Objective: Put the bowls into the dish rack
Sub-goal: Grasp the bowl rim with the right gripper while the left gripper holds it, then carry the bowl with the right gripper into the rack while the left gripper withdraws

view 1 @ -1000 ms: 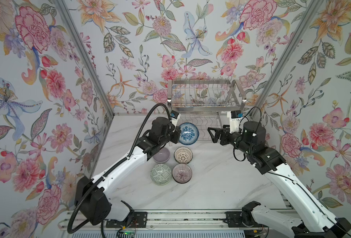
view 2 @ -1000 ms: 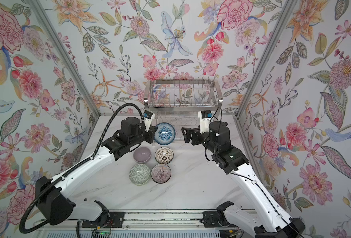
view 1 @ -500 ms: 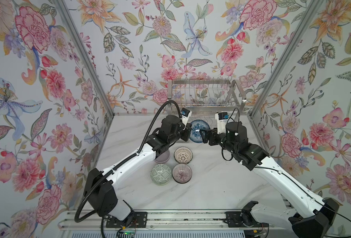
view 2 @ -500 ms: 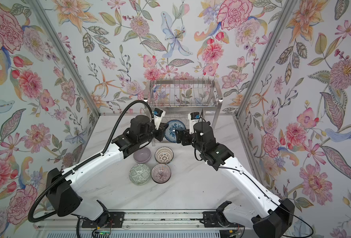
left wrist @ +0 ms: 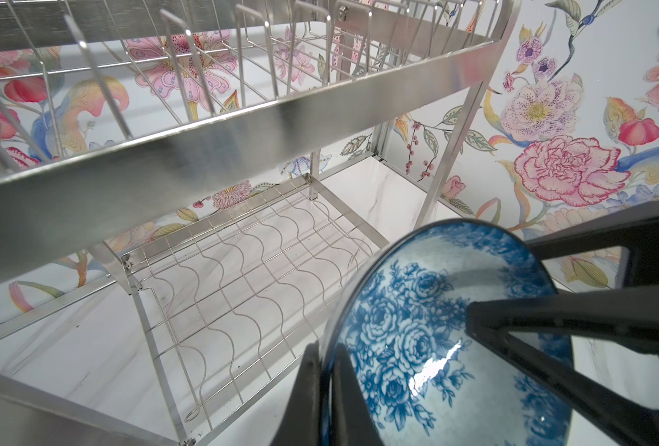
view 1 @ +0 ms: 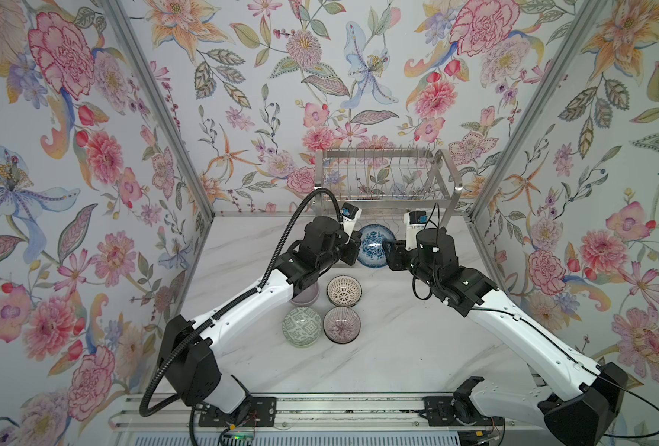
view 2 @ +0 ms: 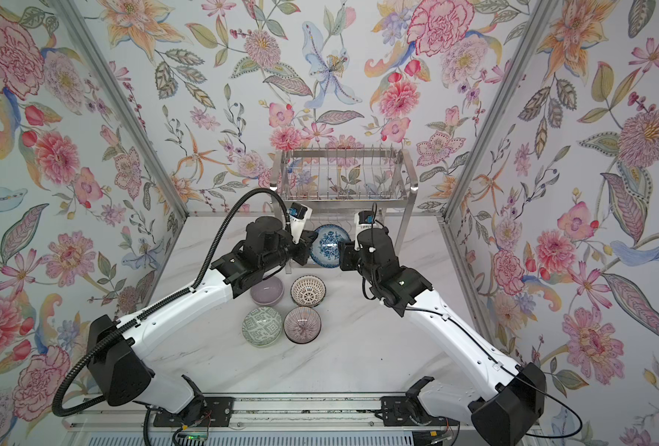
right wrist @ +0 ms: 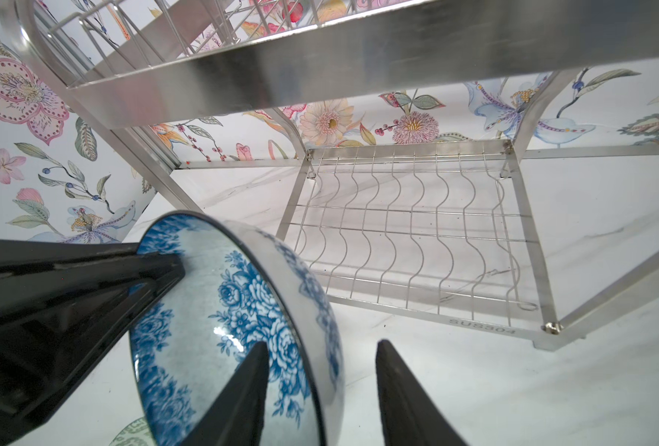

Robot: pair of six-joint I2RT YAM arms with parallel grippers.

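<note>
Top view: handover just in front of the dish rack [view 1: 382, 199]. The left gripper [view 1: 355, 247], clamped tight, holds the blue floral bowl [view 1: 374, 247] on edge by its left rim, above the worktop [view 1: 397, 347]. The right gripper [view 1: 391, 251] straddles the right rim, jaws part-wide, outer finger [right wrist: 405, 394] clear of the wall. I would pinch fully before the left lets go. Nearer, unloaded: lilac bowl [view 1: 304, 298], lattice bowl [view 1: 344, 290], grey-green bowl [view 1: 301, 326], purple-lined bowl [view 1: 341, 324]. The rack's upper bar overhangs the lower shelf [right wrist: 405, 231]; I judge a low entry safest.

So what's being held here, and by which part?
The left end effector pinches the blue floral bowl by its rim; the right end effector straddles the opposite rim, not clamped.
</note>
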